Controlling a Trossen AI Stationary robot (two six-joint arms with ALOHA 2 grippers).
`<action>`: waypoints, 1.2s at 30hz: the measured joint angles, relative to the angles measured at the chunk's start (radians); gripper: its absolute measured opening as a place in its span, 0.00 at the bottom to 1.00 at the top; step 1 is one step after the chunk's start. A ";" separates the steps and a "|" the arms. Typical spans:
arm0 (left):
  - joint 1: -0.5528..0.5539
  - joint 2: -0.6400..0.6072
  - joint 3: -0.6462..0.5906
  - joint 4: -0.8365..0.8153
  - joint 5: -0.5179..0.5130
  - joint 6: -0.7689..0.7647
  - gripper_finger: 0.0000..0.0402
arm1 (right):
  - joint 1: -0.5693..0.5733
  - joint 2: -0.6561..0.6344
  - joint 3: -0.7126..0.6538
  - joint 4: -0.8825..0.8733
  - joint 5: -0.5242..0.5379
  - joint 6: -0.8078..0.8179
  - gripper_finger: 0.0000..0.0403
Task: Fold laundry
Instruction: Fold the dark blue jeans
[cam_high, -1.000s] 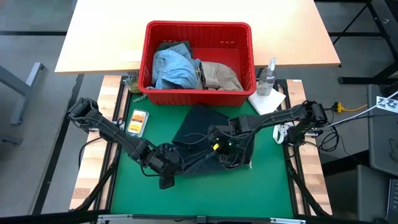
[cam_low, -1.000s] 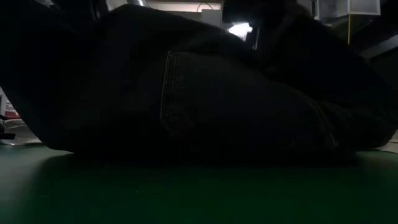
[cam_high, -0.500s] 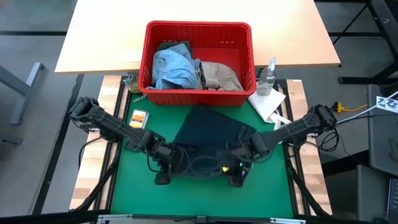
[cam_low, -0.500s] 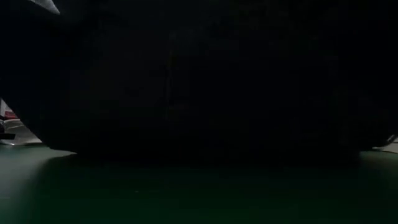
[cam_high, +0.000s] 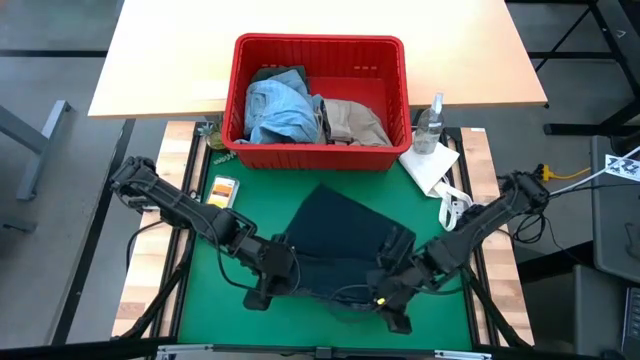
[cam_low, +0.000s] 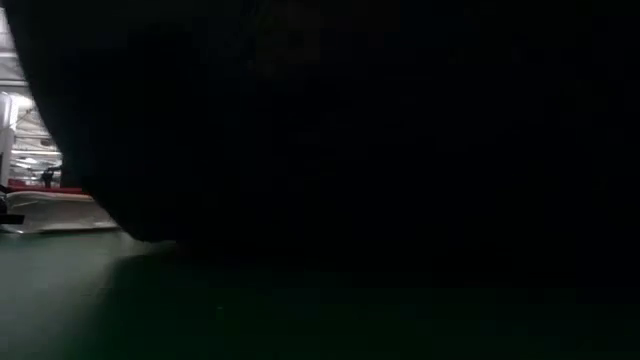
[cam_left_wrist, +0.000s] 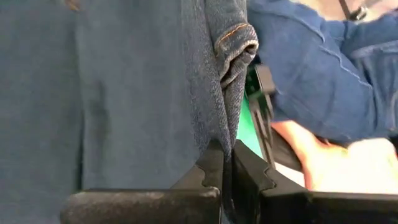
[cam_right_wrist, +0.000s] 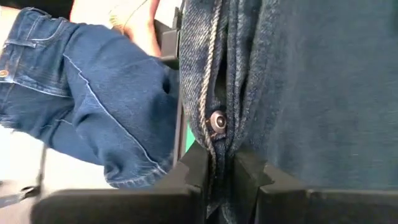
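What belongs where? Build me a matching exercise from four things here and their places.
1. dark navy jeans
2. light blue denim
3. beige khaki piece
4. spray bottle

A. right half of the red basket
B. on the green mat, clamped by left gripper and right gripper
C. just right of the basket
D. left half of the basket

Pairs: 1-B, 2-D, 3-A, 4-C

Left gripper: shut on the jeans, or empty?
Shut on the dark navy jeans: the left gripper has denim pinched between closed fingers at the near edge.
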 joint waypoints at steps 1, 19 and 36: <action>0.009 0.000 0.007 0.000 -0.007 0.009 0.01 | 0.005 -0.014 0.000 -0.018 0.028 0.009 0.10; 0.356 0.000 0.011 0.020 -0.112 0.200 0.01 | -0.087 -0.165 -0.002 -0.606 0.336 0.188 0.10; 0.565 0.099 -0.018 0.139 -0.171 0.412 0.02 | -0.428 -0.151 -0.019 -0.816 0.417 -0.116 0.10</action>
